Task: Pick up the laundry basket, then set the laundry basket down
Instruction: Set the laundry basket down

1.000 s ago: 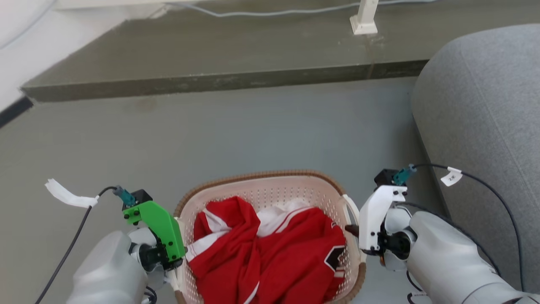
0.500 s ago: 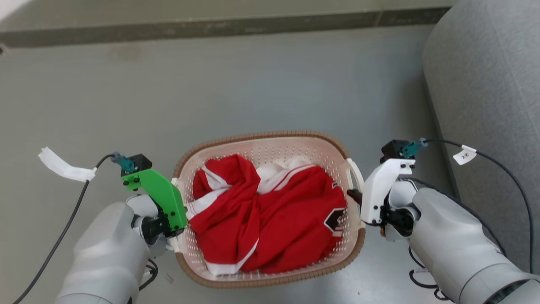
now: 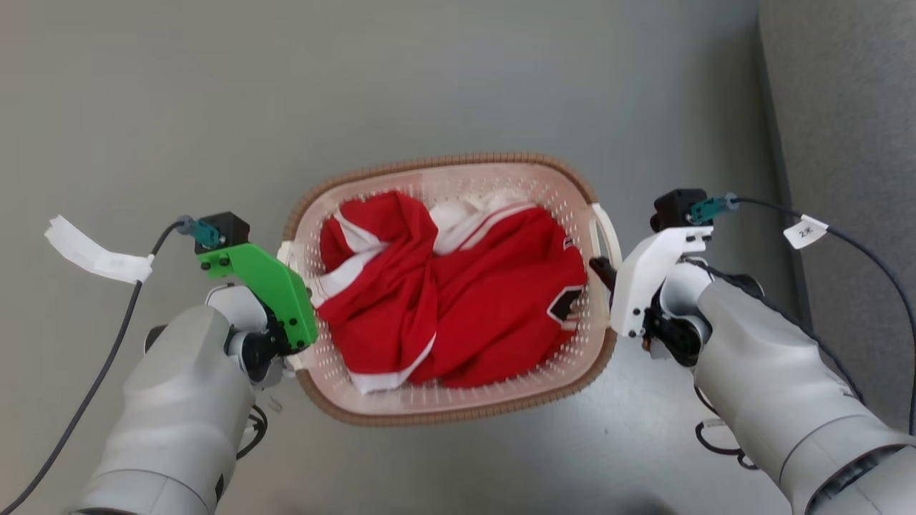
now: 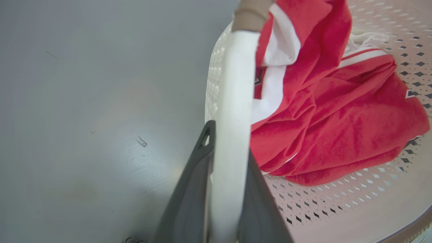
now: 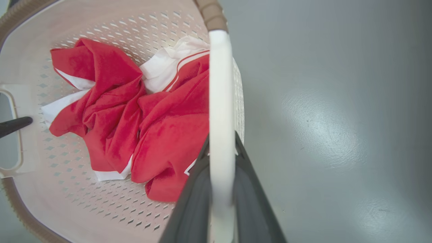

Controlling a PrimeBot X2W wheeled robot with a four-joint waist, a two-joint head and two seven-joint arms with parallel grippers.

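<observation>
The laundry basket (image 3: 444, 159) is cream-white and perforated with a brown woven-look rim, and it hangs between my two arms over the grey floor. A red and white garment (image 3: 458, 300) lies crumpled inside it. My left gripper (image 4: 229, 145) is shut on the basket's white left handle (image 4: 234, 84), one dark finger on each side of the bar. My right gripper (image 5: 221, 141) is shut the same way on the white right handle (image 5: 221, 84). In the head view the left gripper (image 3: 292, 354) sits under its green mount and the right gripper (image 3: 600, 272) under its white mount.
A grey upholstered sofa (image 3: 844, 143) fills the right side, close to my right arm. Grey floor (image 3: 215, 107) stretches ahead and to the left. A black cable with a white tape tag (image 3: 86, 250) trails from my left wrist, and another tagged cable (image 3: 805, 232) from the right.
The head camera has tilted down, so the step and wall left the picture and the whole basket shows. Both grippers have stayed shut on the handles.
</observation>
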